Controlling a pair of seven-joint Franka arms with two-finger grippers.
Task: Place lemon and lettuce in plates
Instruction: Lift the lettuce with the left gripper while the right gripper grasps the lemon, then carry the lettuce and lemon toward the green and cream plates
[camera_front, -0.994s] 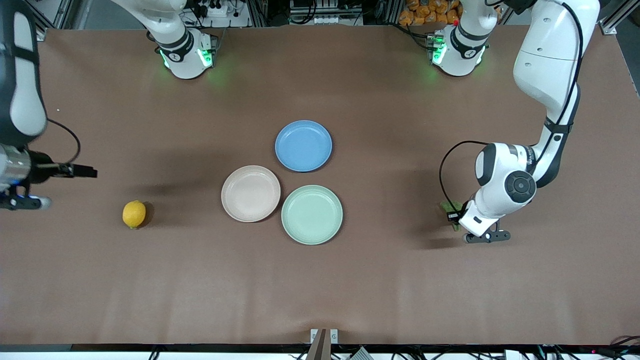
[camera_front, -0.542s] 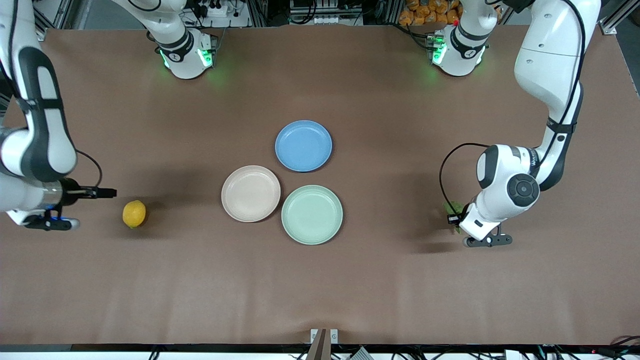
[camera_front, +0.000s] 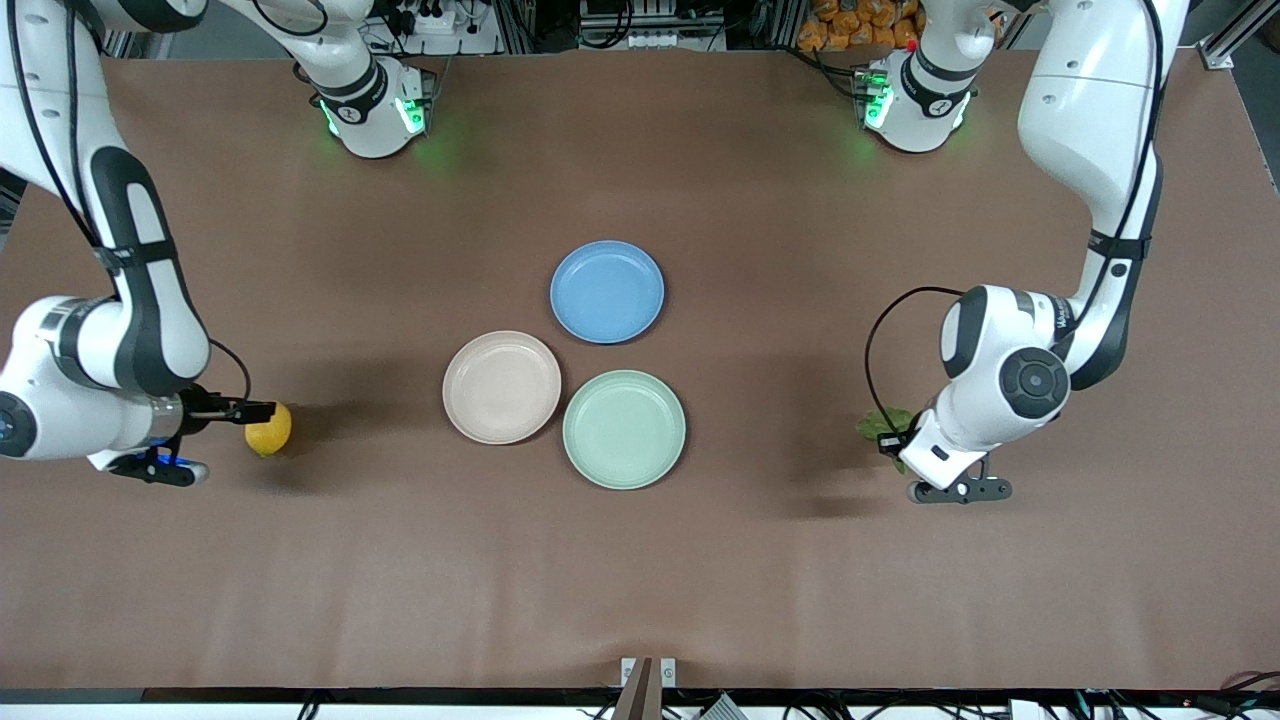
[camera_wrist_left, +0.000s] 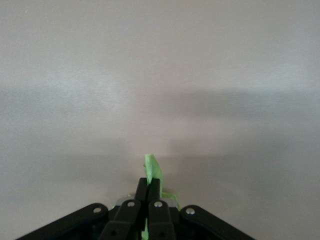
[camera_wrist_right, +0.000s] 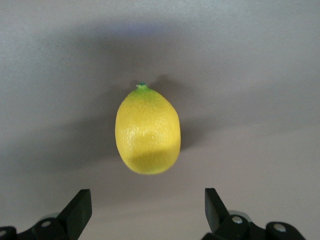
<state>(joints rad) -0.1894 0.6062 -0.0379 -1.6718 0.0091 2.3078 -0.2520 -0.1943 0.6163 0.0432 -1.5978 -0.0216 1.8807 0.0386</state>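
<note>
Left gripper (camera_wrist_left: 148, 192) pinches the limp, featherlight lettuce (camera_wrist_left: 153, 171) by one edge; right gripper (camera_wrist_right: 145, 207), fingers spread, faces the firm, rollable lemon (camera_wrist_right: 147, 131), best clasped across its middle.

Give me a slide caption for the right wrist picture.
Open right gripper lined up on the lemon lying on the brown table.

A wide table (camera_front: 640, 580) is covered by a matte brown sheet, faintly creased and crossed by soft shadows. Along its upper edge, metal framing (camera_front: 520, 25) and cables are seen (with green light spilled onto the sheet there).
</note>
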